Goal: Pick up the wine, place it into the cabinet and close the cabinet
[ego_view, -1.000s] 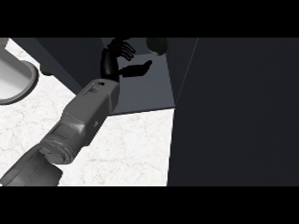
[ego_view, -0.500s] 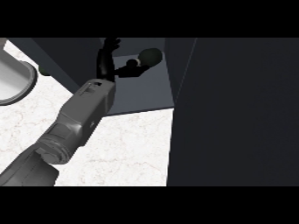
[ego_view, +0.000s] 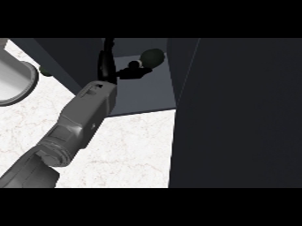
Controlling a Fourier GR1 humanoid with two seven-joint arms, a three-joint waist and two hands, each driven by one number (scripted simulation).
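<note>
**Left arm reaches into the dark cabinet, bottle beside the hand**

A grey forearm (ego_view: 82,119) rises from the lower left over the white marbled bench (ego_view: 127,150) and ends inside the open cabinet (ego_view: 147,95), a dark grey recess. The left hand (ego_view: 109,62) stands edge-on there, its fingers stretched up straight along the cabinet's left wall, with the thumb pointing right. Just right of the hand, deep in the cabinet, is a dark rounded shape that looks like the wine (ego_view: 152,56); the hand is not wrapped around it, though whether the thumb touches it I cannot tell. The cabinet door (ego_view: 245,114) fills everything to the right of the cabinet. Left of the cabinet, a pale grey cylinder (ego_view: 7,77) lies on the bench.
</note>
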